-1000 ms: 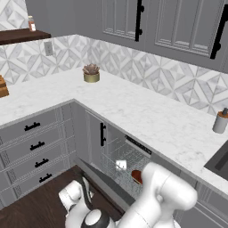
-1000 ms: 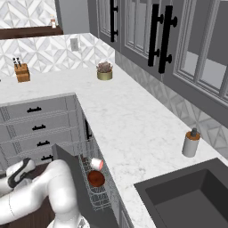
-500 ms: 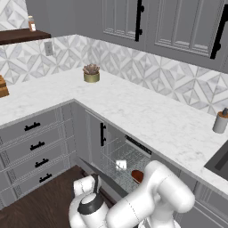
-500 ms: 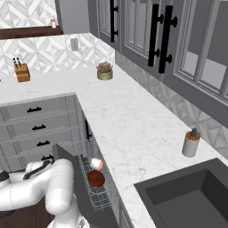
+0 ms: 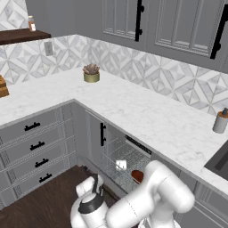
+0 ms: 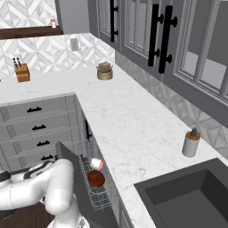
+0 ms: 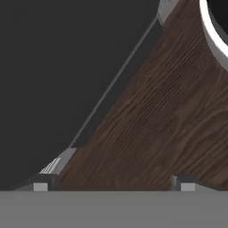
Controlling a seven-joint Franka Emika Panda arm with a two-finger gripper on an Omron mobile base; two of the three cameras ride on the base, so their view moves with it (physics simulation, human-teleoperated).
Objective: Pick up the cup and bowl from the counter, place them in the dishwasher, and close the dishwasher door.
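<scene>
The cup (image 5: 121,165) (image 6: 96,164) lies on its side in the dishwasher's silver wire rack (image 6: 99,196), pink inside showing. The dark red-brown bowl (image 5: 137,177) (image 6: 95,178) sits beside it in the same rack (image 5: 119,156). The dishwasher door (image 6: 73,178) stands half raised, a dark panel leaning in front of the rack. My gripper (image 5: 95,185) (image 7: 113,186) is low near the floor by that door, open, with nothing between its fingertips (image 7: 40,185). In the hand view the door's dark face (image 7: 53,80) is close on the left and wood floor on the right.
The marble counter (image 5: 147,120) (image 6: 129,129) carries a plant pot (image 5: 91,75), a soap dispenser (image 5: 220,121) (image 6: 190,143) and a knife block (image 6: 22,71). A sink (image 6: 191,200) lies at the right. Grey drawers (image 5: 35,142) stand left of the dishwasher.
My hand has swung right along the floor toward the dishwasher, and the arm has bunched up closer to the door. The cup and bowl have stayed in the rack.
</scene>
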